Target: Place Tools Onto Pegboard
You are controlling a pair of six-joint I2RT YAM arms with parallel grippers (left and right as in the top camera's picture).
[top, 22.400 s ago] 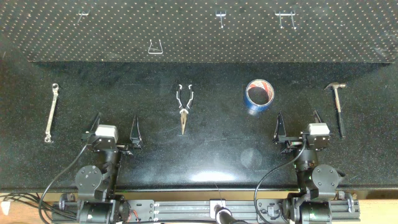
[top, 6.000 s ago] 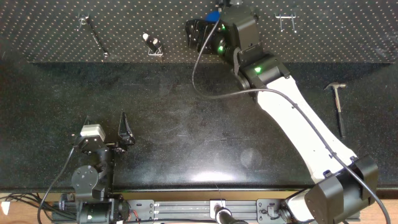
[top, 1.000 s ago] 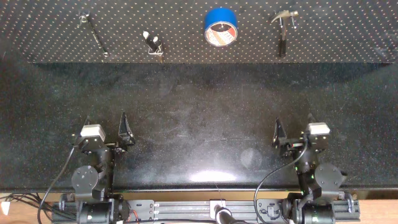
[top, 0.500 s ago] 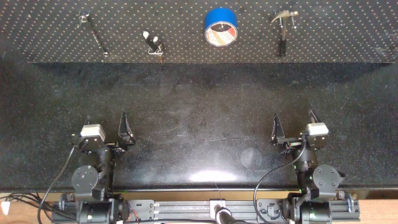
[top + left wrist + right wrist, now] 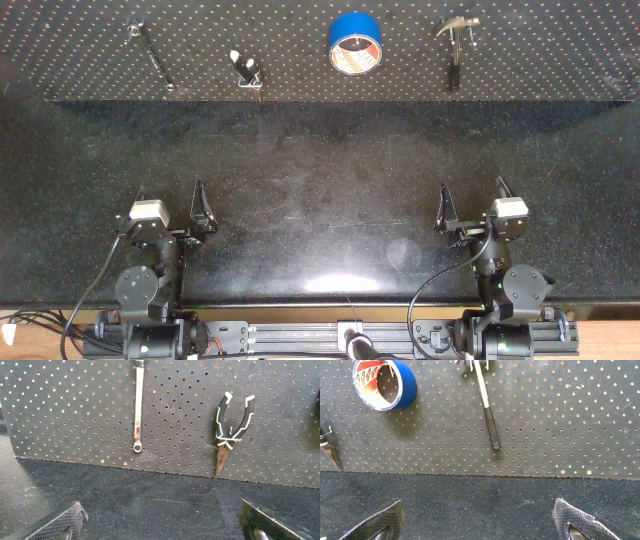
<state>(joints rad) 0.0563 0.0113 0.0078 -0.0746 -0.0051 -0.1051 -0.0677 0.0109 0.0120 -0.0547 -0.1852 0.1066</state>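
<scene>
Tools all hang on pegboard [image 5: 560, 60]: wrench [image 5: 152, 55] near its left end, then pliers [image 5: 247, 72], tape roll [image 5: 355, 45] mid-board, hammer [image 5: 455, 50] right of that. Left gripper [image 5: 169, 192] and right gripper [image 5: 471, 188] are spread wide, empty, well clear of the board's lower edge. Looks done. Pliers' seating is probably fine but hard to confirm. Park arms, don't nudge anything.
</scene>
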